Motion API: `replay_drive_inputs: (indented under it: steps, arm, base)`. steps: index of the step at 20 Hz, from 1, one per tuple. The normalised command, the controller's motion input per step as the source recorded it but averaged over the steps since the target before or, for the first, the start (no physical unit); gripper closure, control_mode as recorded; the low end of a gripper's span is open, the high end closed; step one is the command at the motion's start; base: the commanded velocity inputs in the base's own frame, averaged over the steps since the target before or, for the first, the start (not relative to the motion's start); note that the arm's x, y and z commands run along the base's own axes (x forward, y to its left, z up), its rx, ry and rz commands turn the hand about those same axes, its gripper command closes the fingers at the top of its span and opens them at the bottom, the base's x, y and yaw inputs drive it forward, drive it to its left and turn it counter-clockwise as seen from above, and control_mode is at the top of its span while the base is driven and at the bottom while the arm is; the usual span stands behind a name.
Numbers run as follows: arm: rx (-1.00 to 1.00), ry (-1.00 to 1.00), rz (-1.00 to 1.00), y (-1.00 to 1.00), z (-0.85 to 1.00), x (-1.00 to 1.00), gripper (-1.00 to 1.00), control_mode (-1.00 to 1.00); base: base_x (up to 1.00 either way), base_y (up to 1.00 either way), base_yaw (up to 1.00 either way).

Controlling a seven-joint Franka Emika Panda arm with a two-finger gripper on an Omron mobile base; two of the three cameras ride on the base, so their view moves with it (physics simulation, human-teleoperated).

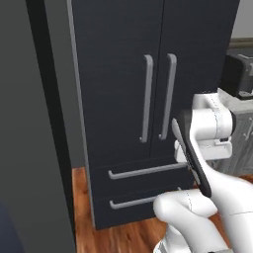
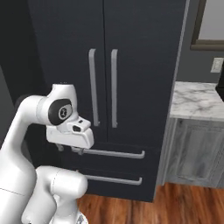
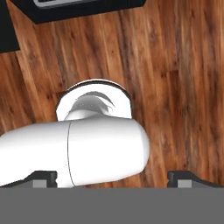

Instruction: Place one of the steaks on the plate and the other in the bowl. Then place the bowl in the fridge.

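We face the fridge (image 1: 128,99) with both tall doors closed; across its front from left to right run the left door, the two long bar handles (image 1: 158,99) side by side at the centre seam, then the right door, and below them the two drawers (image 1: 143,185), also closed; to the right of the fridge stands a marble counter (image 2: 197,100) over grey cabinets (image 2: 192,148), with wood floor (image 3: 175,65) along the bottom.

The arm is folded in front of the drawers, its hand turned down toward the floor; in the hand view the gripper (image 3: 113,178) has its fingertips (image 3: 43,178) at the far left and far right of the bottom edge, so the jaws stand as wide as they go, and nothing is between them.

Of the task's things we see the fridge alone; the steaks, plate and bowl we cannot place from here, so by our reckoning the meat has not been handled yet and the first job is to find it.

The relation that matters for the fridge step: the handles stand upright, long axis vertical, above and ahead of the hand, while the fingers point downward; reaching one would call for lifting and turning the wrist; there is open floor before the doors, and the counter's edge leaves the swing of the right door clear.
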Motion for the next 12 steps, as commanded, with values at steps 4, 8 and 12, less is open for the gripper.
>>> replay_drive_inputs:
  steps: [4,8,12]
  arm:
    - [0.00,0.00,0.00,0.00,0.00,0.00,-1.00,1.00]
    - [0.00,0.00,0.00,0.00,0.00,0.00,-1.00,1.00]
    - [0.00,0.00,0.00,0.00,0.00,0.00,-1.00,1.00]
  base:
    - [0.02,0.00,-0.03]
    - [0.00,-0.49,0.13]
    - [0.00,-0.43,0.17]
